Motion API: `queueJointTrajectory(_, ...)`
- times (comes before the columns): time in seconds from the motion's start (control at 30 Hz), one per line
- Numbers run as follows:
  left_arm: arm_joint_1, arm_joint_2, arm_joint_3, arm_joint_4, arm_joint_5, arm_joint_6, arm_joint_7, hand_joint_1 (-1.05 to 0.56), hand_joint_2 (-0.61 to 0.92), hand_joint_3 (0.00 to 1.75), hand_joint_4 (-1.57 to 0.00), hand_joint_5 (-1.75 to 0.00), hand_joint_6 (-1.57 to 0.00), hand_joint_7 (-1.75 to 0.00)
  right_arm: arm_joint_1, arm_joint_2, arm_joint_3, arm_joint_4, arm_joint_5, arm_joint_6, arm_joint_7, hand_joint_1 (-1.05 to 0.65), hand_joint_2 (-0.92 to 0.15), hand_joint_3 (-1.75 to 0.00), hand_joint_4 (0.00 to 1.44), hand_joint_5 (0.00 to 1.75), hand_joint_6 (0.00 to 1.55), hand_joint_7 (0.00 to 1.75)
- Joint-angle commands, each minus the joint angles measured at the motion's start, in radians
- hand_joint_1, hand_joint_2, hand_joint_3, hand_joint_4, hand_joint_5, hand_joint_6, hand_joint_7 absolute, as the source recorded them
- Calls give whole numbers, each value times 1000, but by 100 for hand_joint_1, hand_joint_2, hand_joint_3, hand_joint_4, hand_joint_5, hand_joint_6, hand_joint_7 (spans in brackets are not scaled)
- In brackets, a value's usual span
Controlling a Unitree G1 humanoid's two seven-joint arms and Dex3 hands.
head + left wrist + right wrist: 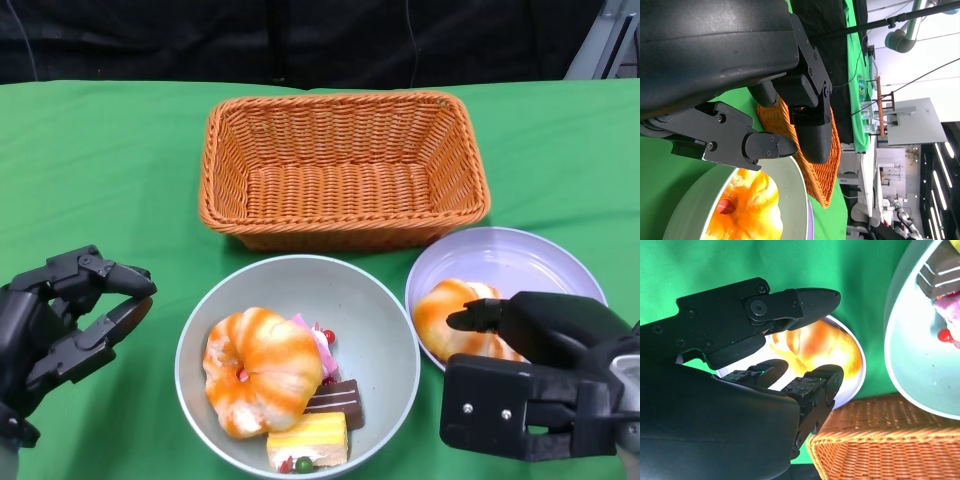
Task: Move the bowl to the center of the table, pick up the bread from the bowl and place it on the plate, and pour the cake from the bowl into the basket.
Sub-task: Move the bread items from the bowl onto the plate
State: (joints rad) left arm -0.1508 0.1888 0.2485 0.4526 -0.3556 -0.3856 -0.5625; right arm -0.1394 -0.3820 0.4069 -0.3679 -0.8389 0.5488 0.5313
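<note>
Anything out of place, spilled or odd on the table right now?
Nothing spilled or tipped. One bread lies on the plate; another bread remains in the bowl with the cakes. The basket sits upright.

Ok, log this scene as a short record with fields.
bowl: near table centre, holds a bread and cake pieces
plate: right of bowl, holds another bread
basket: behind bowl, nothing in it
left hand: left of bowl, holds nothing
right hand: over the plate's near edge, holds nothing
</note>
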Motion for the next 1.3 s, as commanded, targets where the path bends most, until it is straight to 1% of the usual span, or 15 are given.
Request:
queueJointTrajectory(0.03,-8,19,8,10,1,-7,-2,-11,92,31,-69,-146,-88,-92,9,-5,-26,-27,-17,4,-18,-83,-92,-27,55,1,51,1)
queueJointTrajectory(0.13,-10,17,8,6,-5,1,-5,-10,92,31,-69,-146,-88,-92,30,17,-35,-46,-31,-11,-87,-83,-92,-25,61,4,55,2)
queueJointTrajectory(0.2,-14,18,8,14,-3,-8,-10,-10,92,31,-69,-147,-88,-92,57,53,-70,-72,17,-56,-162,-80,-92,-22,63,4,55,2)
queueJointTrajectory(0.27,-16,19,7,21,3,-19,-10,-10,91,31,-69,-147,-88,-92,80,80,-93,-115,55,-85,-197,-78,-92,-21,64,5,54,1)
queueJointTrajectory(0.4,-24,13,7,34,-3,-17,-13,-11,91,30,-68,-147,-89,-92,115,120,-120,-219,130,-118,-201,-77,-92,-21,63,4,54,1)
queueJointTrajectory(0.53,-33,9,3,50,4,-32,-12,-11,90,31,-69,-147,-89,-93,129,133,-113,-269,189,-167,-190,-79,-92,-21,65,4,55,1)
queueJointTrajectory(0.6,-33,9,0,50,8,-32,-7,-11,90,31,-69,-146,-88,-93,129,134,-113,-273,226,-195,-186,-79,-92,-22,65,4,54,0)
queueJointTrajectory(0.7,-35,5,0,54,-6,-33,-24,-12,90,32,-69,-145,-88,-93,114,137,-106,-240,292,-252,-184,-77,-92,-18,67,4,57,1)
queueJointTrajectory(0.77,-34,4,1,55,-15,-28,-33,-12,90,30,-70,-143,-89,-89,107,134,-103,-225,311,-268,-182,-78,-92,-17,67,4,57,1)
queueJointTrajectory(0.9,-30,-4,-3,39,-4,-24,-14,-12,91,28,-71,-142,-91,-87,57,108,-67,-119,325,-383,-178,-80,-92,-17,66,3,55,0)
queueJointTrajectory(1.0,-33,-9,-2,46,-8,-31,-19,-12,90,27,-71,-143,-91,-87,17,105,-30,-39,299,-432,-179,-85,-92,-21,65,2,54,0)
queueJointTrajectory(1.13,-35,-14,-2,47,-8,-39,-24,-12,90,28,-70,-144,-91,-88,-31,99,25,40,236,-473,-185,-84,-92,-20,62,0,54,0)
queueJointTrajectory(1.3,-39,-20,-2,51,-18,-43,-37,-10,91,29,-72,-144,-91,-87,-74,115,87,116,154,-499,-205,-83,-92,-16,62,0,54,0)
